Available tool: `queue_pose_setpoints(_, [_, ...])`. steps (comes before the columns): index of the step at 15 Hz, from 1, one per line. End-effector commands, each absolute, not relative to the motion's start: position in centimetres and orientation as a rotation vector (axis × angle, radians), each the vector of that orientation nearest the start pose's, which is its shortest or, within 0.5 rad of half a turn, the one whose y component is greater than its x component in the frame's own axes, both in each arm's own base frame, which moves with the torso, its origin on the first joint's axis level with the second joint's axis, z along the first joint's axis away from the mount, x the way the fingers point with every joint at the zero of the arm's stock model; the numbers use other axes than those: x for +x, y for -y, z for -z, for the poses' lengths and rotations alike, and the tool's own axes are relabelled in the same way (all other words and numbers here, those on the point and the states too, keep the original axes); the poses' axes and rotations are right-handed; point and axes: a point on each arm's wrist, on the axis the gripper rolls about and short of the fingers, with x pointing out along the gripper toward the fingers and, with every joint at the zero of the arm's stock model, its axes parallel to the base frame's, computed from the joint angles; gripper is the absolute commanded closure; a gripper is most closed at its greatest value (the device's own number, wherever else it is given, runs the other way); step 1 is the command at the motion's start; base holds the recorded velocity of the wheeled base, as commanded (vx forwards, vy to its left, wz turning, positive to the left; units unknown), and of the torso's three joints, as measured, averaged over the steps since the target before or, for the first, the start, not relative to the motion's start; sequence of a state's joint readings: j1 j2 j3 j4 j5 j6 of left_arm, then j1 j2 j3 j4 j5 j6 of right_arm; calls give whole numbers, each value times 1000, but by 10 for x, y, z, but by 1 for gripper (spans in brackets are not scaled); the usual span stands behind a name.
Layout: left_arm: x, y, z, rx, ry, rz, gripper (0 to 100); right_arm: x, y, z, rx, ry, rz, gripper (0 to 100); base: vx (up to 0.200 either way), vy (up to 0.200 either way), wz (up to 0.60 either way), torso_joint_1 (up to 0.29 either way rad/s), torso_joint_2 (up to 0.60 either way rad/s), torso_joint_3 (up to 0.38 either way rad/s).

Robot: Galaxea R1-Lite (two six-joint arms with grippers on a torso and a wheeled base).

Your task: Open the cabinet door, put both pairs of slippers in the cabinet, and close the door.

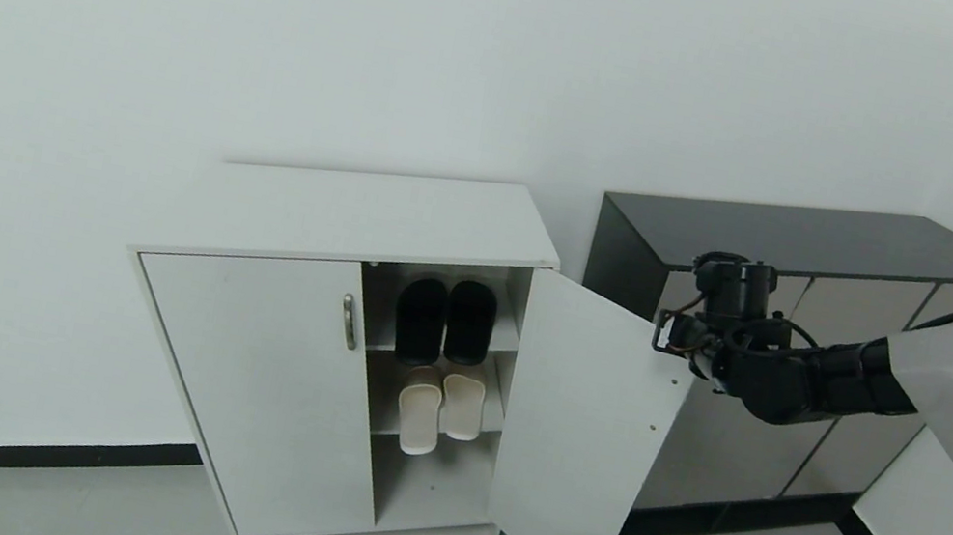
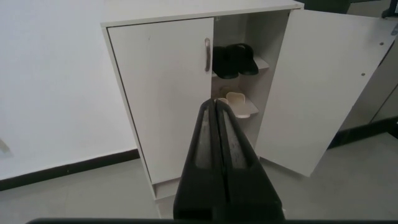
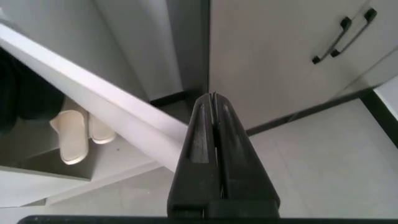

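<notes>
Cabinet door (image 1: 577,423) wide open, right gripper (image 3: 213,102) closed, empty, at its outer edge, left gripper (image 2: 216,106) closed, empty

Slipper pair (image 1: 445,321) on upper shelf (image 1: 507,336) in cabinet (image 1: 367,219), second pair (image 1: 440,408) on shelf below (image 1: 494,414) (right door (image 1: 581,423) open)

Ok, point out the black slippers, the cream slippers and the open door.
black slippers (image 1: 422,317), head view, left slipper's upper.
cream slippers (image 1: 419,427), head view, left slipper's footbed.
open door (image 1: 581,423), head view, middle of its inner face.
</notes>
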State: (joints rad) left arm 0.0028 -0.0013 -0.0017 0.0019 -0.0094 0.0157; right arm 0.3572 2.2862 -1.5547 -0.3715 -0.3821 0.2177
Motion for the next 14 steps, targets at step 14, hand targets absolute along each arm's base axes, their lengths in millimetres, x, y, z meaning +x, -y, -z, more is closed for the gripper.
queue_pose_setpoints(14, [-23,0,-76,14,0,6,100,349,-229,-141,27,-372,-156,100,0,0,0,0,0,0])
